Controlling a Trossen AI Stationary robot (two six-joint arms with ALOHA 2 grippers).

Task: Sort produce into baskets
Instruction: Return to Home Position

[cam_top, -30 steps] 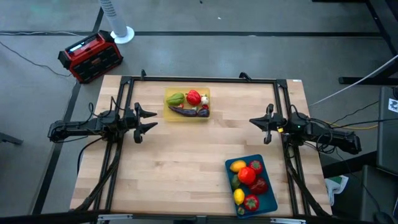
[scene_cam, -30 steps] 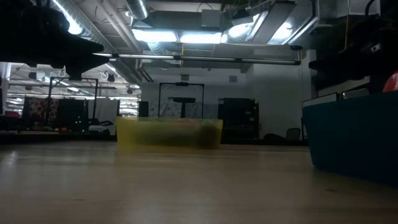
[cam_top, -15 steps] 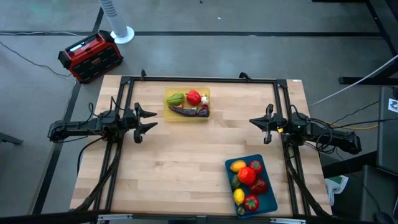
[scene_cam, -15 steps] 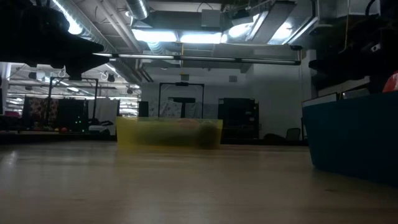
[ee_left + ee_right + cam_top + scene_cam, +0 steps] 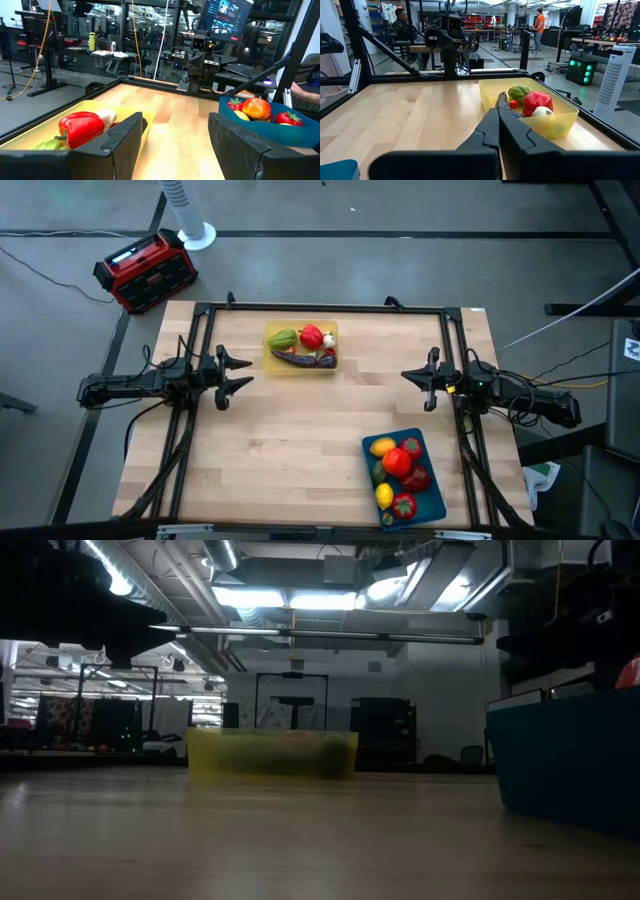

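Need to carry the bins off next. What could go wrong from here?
The blue bin lies close to the table's edge and its produce is heaped above the rim, so a tilt could spill pieces. The left gripper, open, and right gripper, shut, reach over the table's sides; a sleeve might catch them.

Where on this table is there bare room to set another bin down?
The widest bare wood on the table lies beside the blue tray, on the left arm's side. Also free: the middle strip between the open left claw and the shut right claw, past the yellow tray. Both trays are crowded with produce.
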